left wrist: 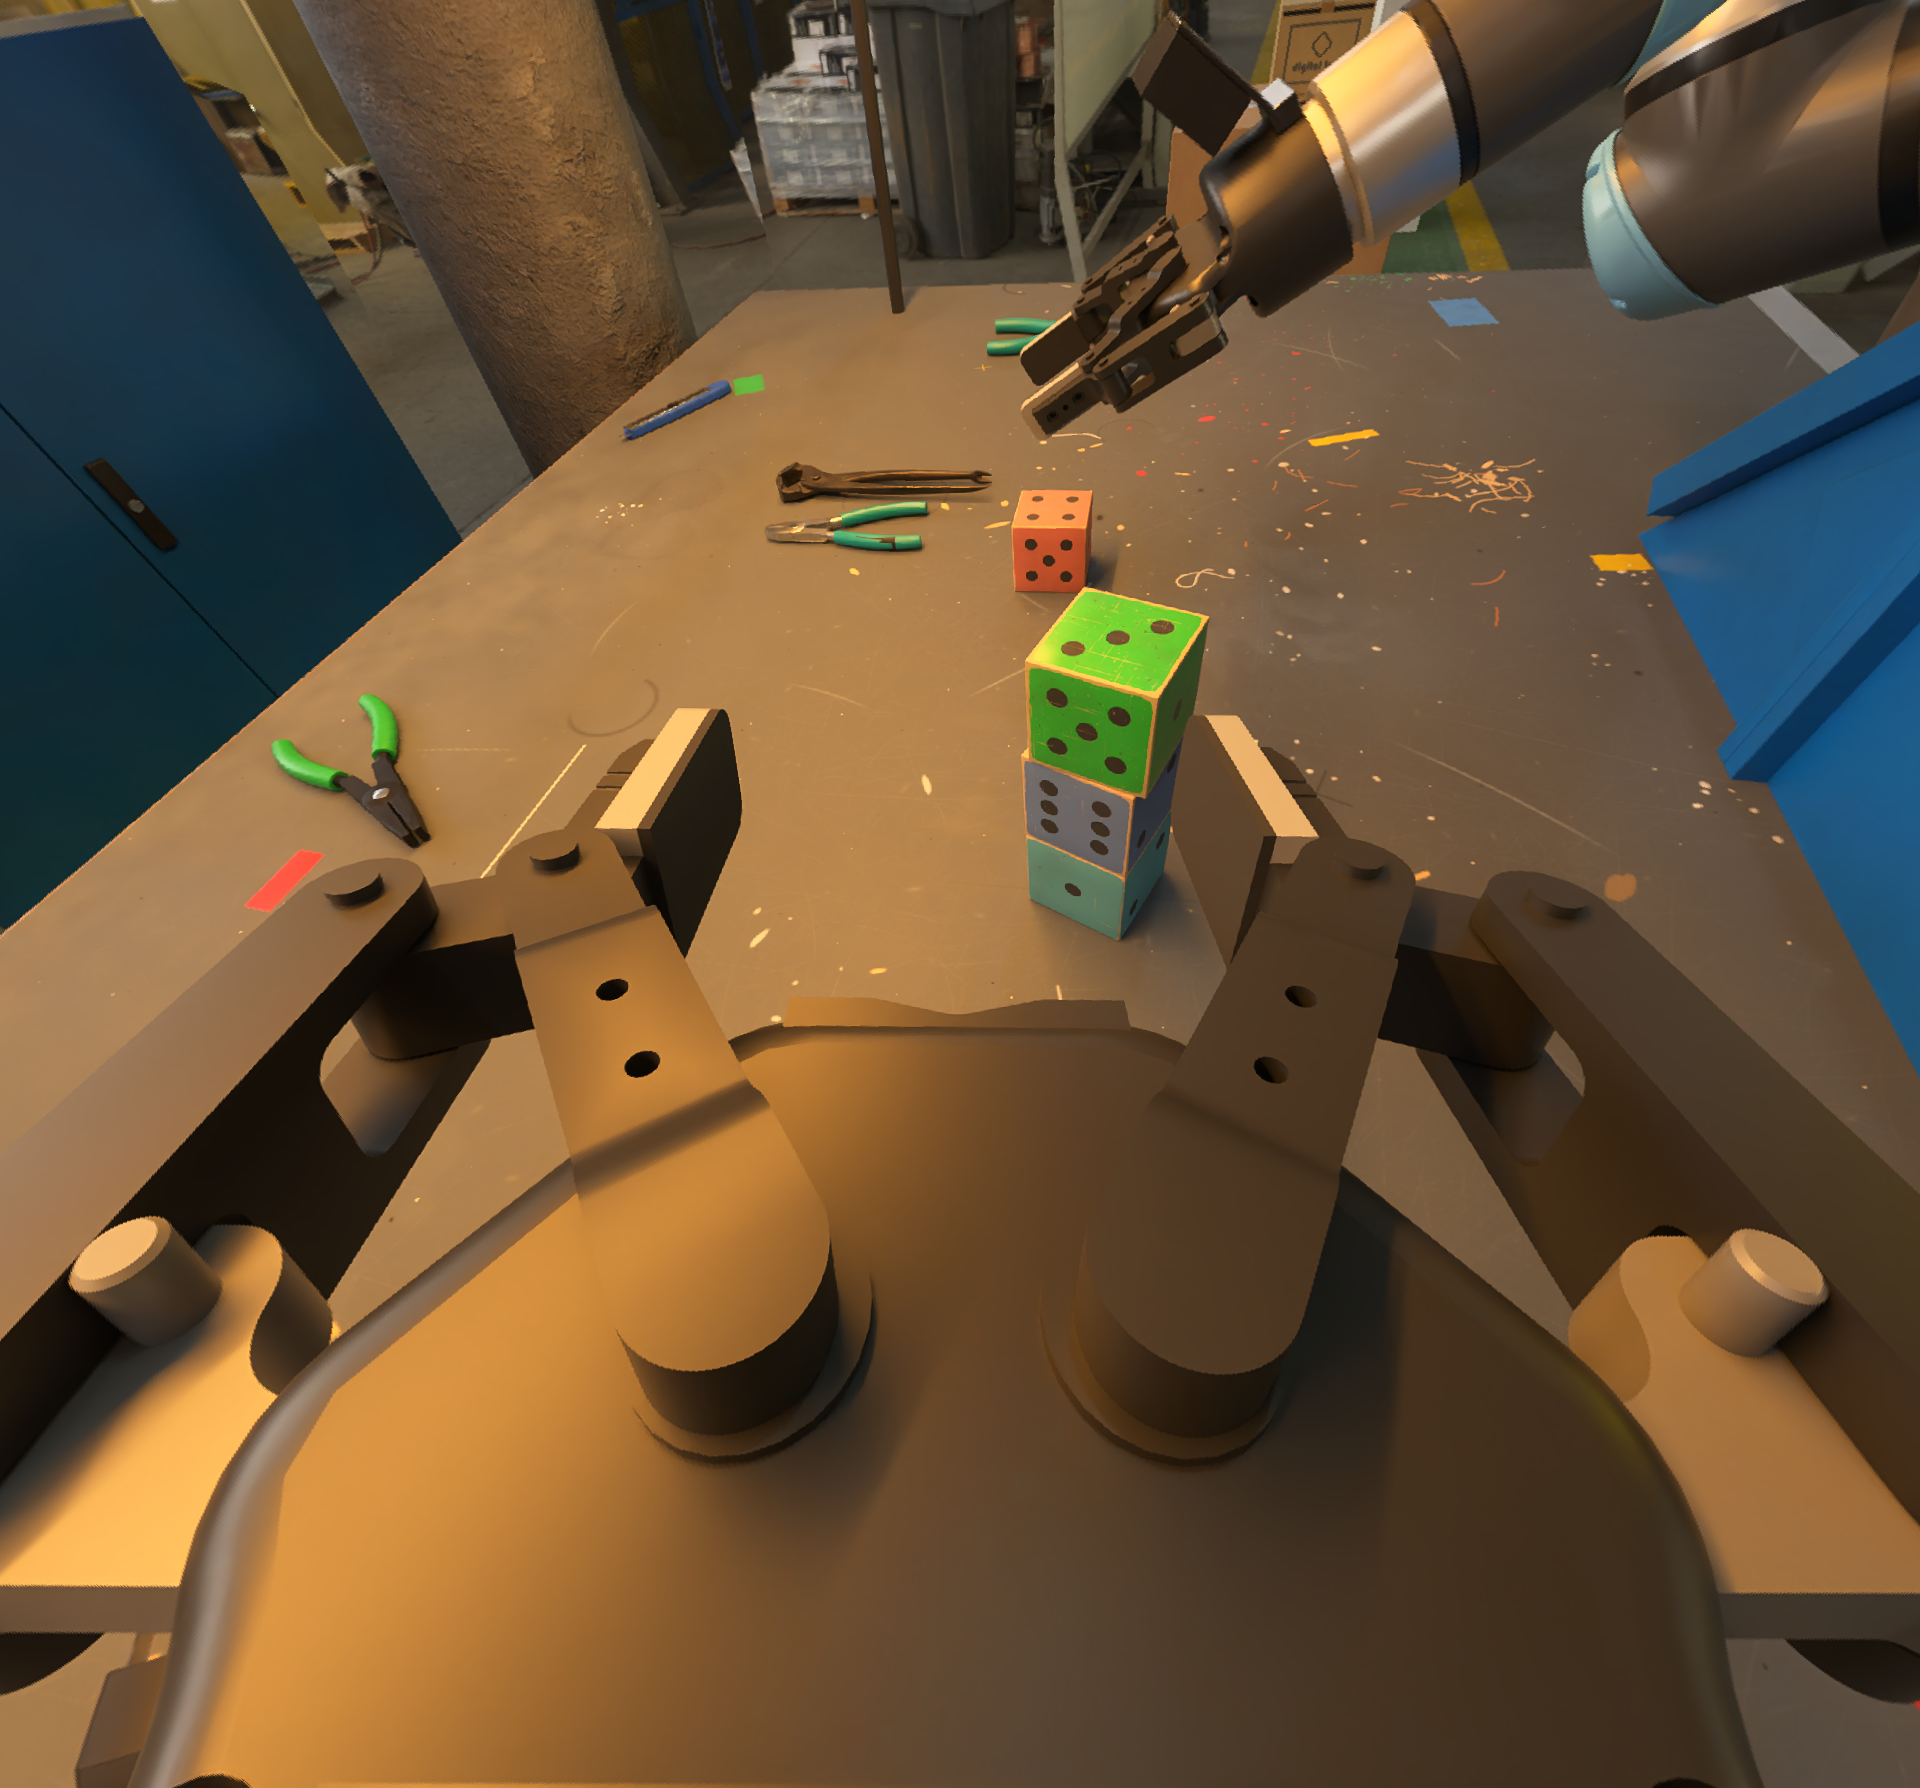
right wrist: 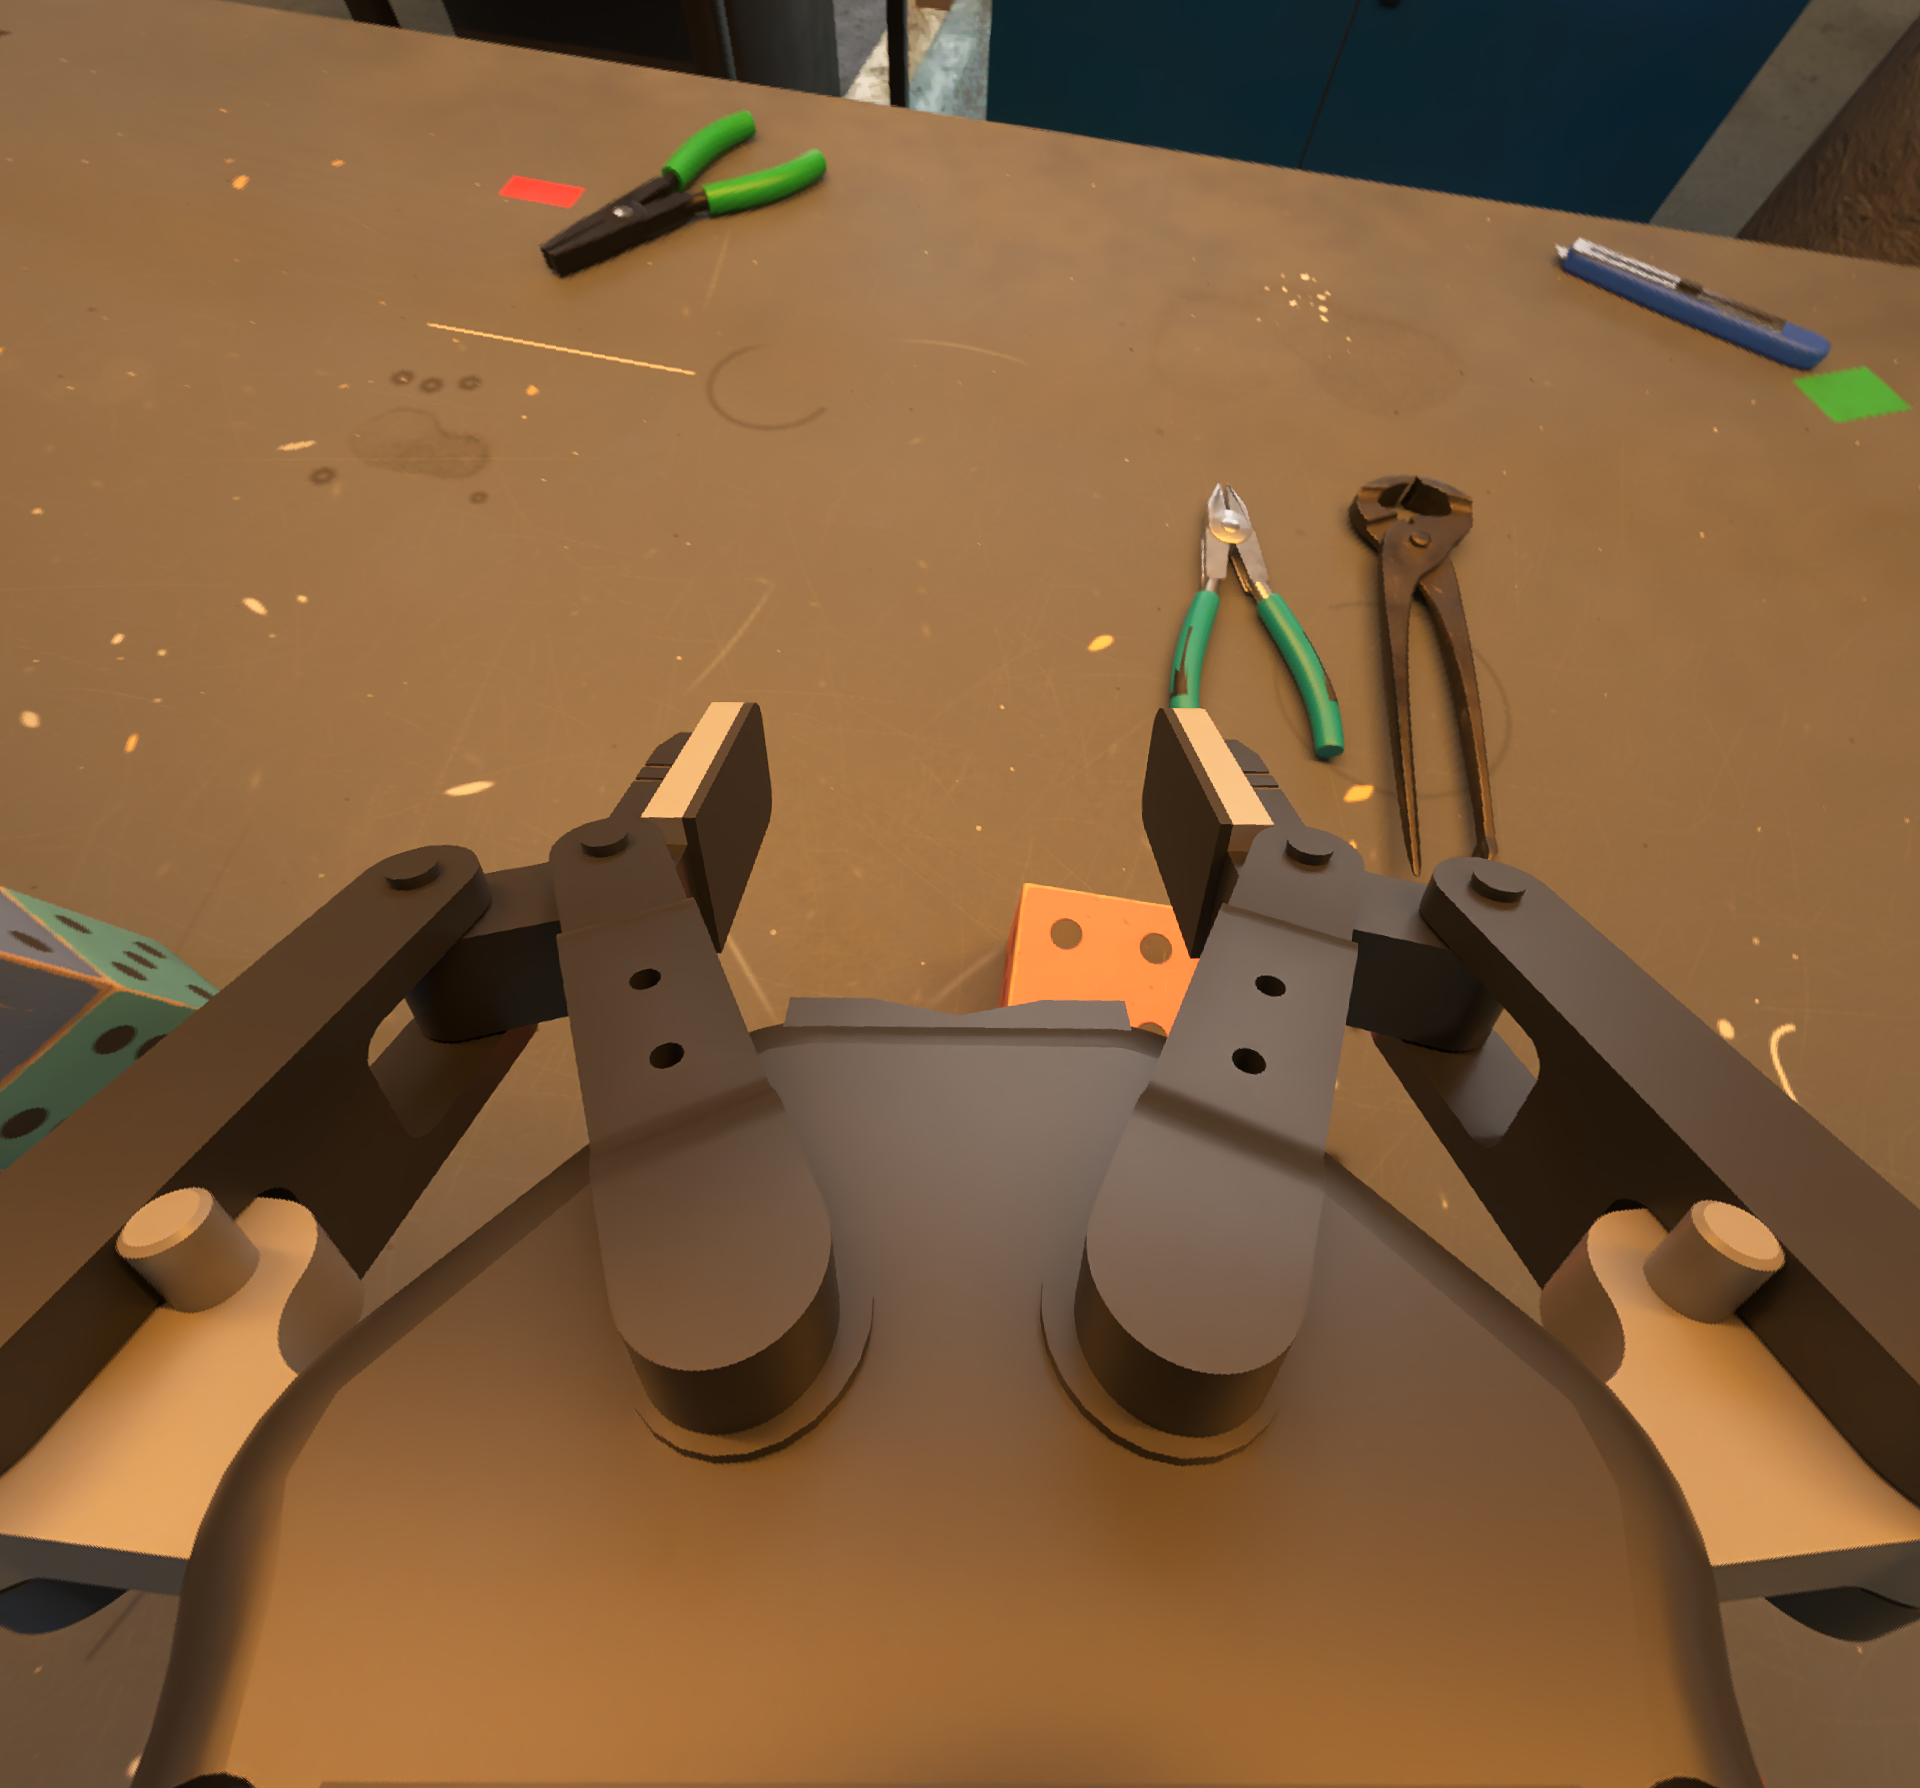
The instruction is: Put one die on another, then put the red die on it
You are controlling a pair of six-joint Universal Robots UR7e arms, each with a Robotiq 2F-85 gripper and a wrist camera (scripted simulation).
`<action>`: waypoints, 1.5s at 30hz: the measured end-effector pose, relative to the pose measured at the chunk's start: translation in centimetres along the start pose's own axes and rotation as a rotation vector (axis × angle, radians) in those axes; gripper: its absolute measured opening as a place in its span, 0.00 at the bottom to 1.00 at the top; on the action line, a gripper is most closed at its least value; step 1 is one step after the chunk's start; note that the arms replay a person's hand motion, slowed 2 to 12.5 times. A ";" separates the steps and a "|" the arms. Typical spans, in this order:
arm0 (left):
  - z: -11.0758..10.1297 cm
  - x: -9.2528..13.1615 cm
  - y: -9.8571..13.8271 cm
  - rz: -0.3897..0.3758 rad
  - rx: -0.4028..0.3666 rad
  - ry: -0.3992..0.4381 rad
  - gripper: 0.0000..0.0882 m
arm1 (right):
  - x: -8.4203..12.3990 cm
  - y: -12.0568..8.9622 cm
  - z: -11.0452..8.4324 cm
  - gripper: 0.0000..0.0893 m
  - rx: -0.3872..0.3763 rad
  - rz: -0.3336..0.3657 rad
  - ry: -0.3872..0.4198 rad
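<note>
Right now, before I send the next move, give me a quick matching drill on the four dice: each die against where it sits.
Column 1:
1. green die
2. grey-blue die
3. teal die
4. red die

Column 2:
A. bottom of the stack
B. alone on the table
C. top of the stack
D. middle of the stack

Pairs: 1-C, 2-D, 3-A, 4-B

Red die (left wrist: 1051, 540) stands clear beyond dice stack (left wrist: 1107, 762)

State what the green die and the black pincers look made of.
Green die: probably painted wood, matte; pale bare edges show where the paint has worn. Black pincers: apparently bare dark metal, dull and brownish, possibly rusted, with no handle sleeves.
</note>
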State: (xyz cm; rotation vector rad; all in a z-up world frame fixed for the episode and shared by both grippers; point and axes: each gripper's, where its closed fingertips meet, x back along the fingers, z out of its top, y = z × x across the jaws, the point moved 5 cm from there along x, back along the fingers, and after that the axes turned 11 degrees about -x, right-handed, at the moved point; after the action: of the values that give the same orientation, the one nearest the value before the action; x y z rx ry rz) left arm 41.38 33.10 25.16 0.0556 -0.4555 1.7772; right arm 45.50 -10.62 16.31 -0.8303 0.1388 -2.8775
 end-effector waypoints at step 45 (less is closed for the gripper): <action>0.1 0.2 0.1 -0.016 0.001 0.010 0.83 | -3.1 4.7 -6.1 0.92 -0.099 -0.161 -0.208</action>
State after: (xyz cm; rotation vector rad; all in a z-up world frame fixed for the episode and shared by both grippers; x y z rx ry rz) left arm 41.19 33.23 25.27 0.0510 -0.4465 1.7615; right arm 45.34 -14.48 8.97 -1.2050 0.2005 -2.9257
